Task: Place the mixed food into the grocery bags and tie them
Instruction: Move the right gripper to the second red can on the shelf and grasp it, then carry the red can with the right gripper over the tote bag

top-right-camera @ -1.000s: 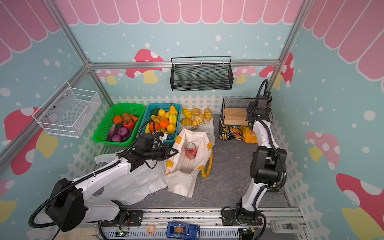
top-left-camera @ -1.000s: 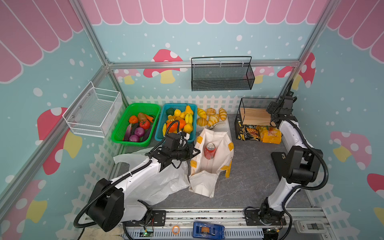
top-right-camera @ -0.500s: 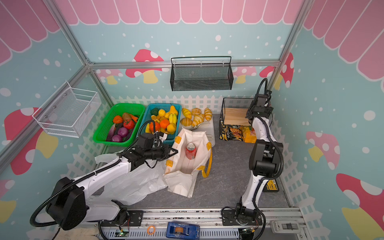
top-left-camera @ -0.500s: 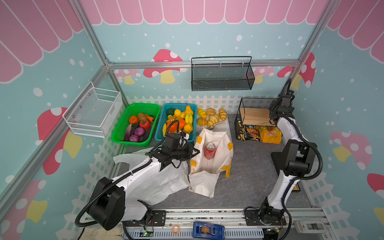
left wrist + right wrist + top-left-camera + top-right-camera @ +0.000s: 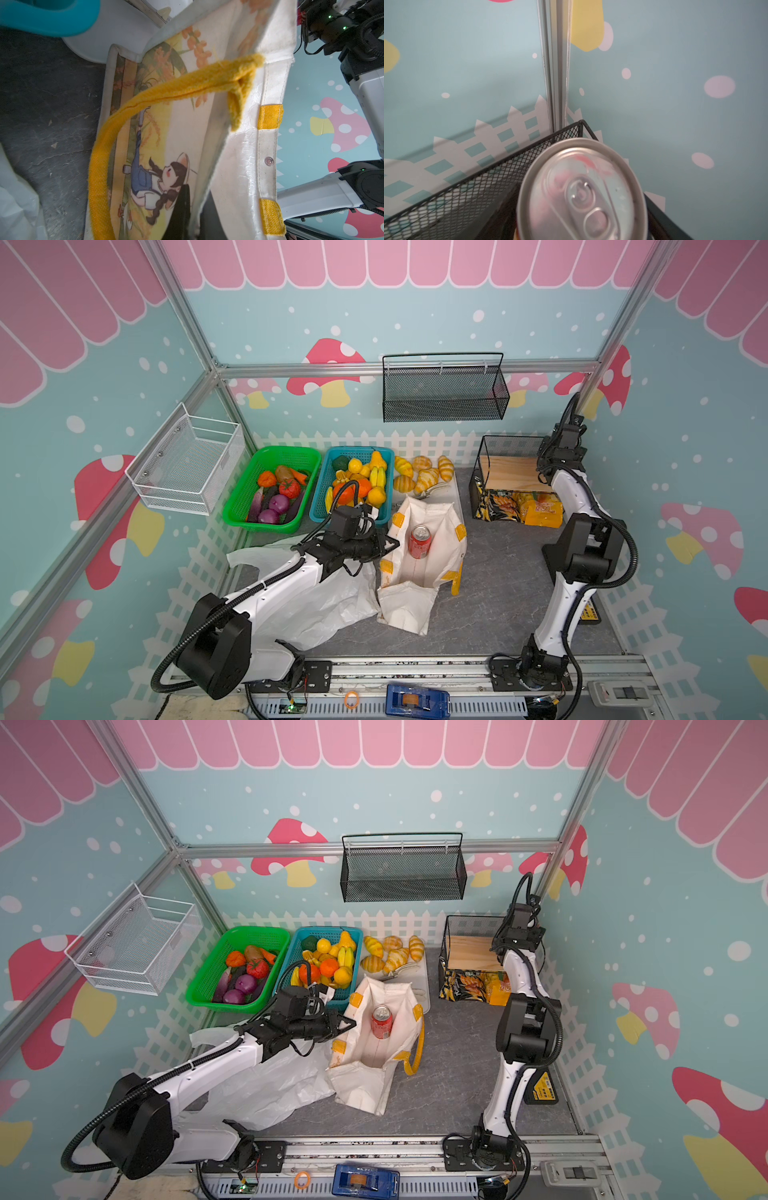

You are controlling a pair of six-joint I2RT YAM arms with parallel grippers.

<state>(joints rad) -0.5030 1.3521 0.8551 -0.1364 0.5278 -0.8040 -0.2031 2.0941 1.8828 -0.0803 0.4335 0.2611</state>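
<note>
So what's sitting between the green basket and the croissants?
The teal basket of yellow and orange fruit, between the green basket and the croissants, in both top views.

Tote (image 5: 239, 166): off-white cloth, matt where printed; lining is noted as glossy and finely crackled. Handle (image 5: 166, 89): coarse yellow woven webbing, frayed at its end. Can (image 5: 581, 191): lid of bare metal, satin sheen. Black basket (image 5: 467, 187): matt wire mesh. Board (image 5: 511, 477), right of centre: pale raw wood. Worktop (image 5: 498, 593): dark grey, matt, stone-veined. Plastic bag (image 5: 324, 605), lower left: thin white film, crinkled. Green basket (image 5: 241, 497) and blue basket (image 5: 322, 485): moulded plastic lattice.
</note>
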